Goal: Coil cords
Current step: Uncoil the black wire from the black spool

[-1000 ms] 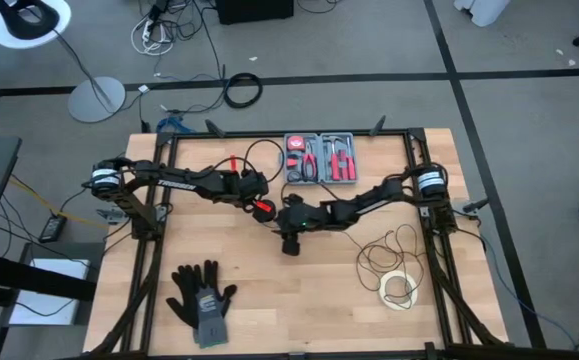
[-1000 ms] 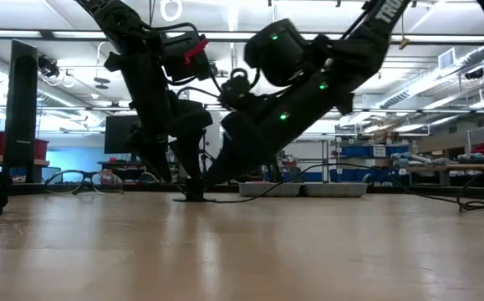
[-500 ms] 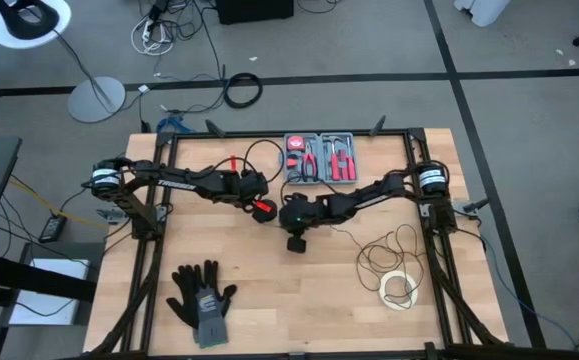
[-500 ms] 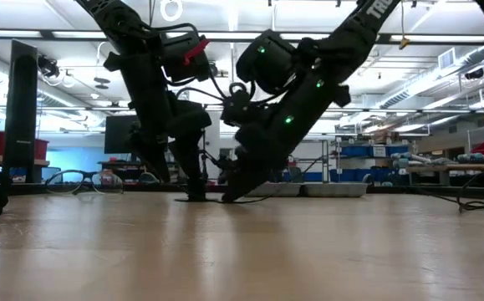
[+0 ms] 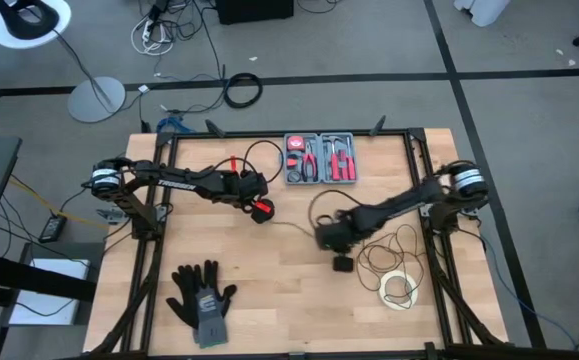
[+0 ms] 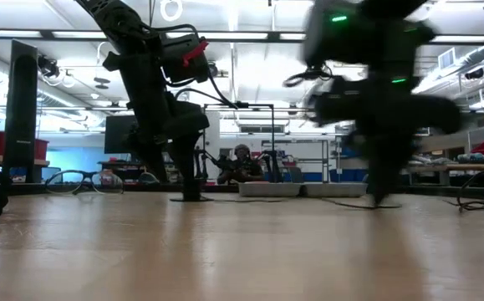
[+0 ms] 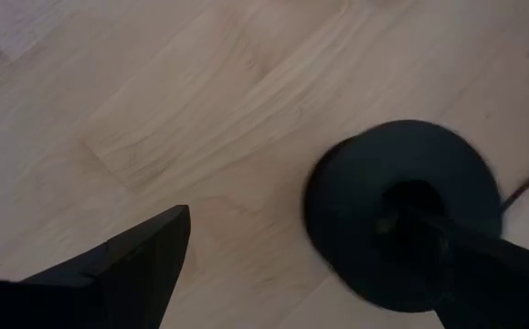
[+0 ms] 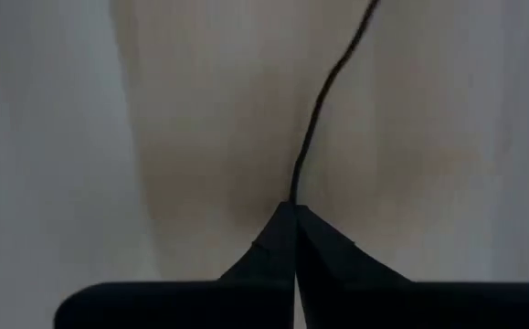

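Wooden counter point(image 5: 269, 290), seen from overhead: I see my right gripper point(image 8: 293, 219) clenched on the thin cord point(image 8: 323, 100), a pinch only its wrist view shows. Left gripper point(image 7: 310, 265), released, has one finger over the puck point(image 7: 401, 215) at ten o'clock.

Cord point(image 5: 384, 248): one very thin black wire lying on the worktop; loose overlapping loops at the right side; a thin run leads left across the middle toward its round black puck-like disc point(image 7: 401, 219), which lies flat; one strand is pinched between the closed right hand point(image 8: 293, 208) fingers.
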`<control>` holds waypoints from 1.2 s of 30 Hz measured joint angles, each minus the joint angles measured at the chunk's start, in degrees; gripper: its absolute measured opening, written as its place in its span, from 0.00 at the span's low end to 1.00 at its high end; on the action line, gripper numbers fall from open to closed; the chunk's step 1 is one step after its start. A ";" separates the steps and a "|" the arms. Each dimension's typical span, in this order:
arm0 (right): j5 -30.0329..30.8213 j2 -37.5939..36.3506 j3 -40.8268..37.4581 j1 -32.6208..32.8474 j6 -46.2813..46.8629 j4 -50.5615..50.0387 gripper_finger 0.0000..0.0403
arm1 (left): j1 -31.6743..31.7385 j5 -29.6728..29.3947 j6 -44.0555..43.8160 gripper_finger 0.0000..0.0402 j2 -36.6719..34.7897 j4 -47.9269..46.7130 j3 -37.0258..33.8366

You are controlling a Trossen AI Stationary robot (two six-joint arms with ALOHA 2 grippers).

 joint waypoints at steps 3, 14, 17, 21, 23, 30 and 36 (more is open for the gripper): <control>-0.13 -5.48 -6.03 3.45 7.96 -3.43 0.00 | 0.02 -0.04 0.06 0.98 0.00 -0.27 0.00; -7.53 -27.91 -24.44 17.02 39.30 -5.18 0.00 | 0.02 -0.11 -0.11 0.98 -0.02 0.53 0.00; -8.18 -32.15 -25.58 18.48 41.66 -7.51 0.02 | 0.02 -0.11 -0.22 0.98 -0.02 0.46 0.00; -6.98 -36.48 -25.47 18.42 43.41 -8.06 0.07 | 0.02 -0.10 -0.42 0.98 -0.02 0.38 0.00; -5.54 -38.16 -25.08 17.88 43.42 -7.96 0.09 | 0.00 -0.08 -0.42 0.98 -0.02 0.32 0.00; 6.15 -41.53 -24.05 14.22 38.14 0.54 0.21 | 0.02 0.00 -0.53 0.98 -0.02 0.36 0.00; 15.75 -35.83 -24.01 6.71 21.97 21.64 0.32 | 0.00 0.04 -0.59 0.98 -0.02 0.41 0.00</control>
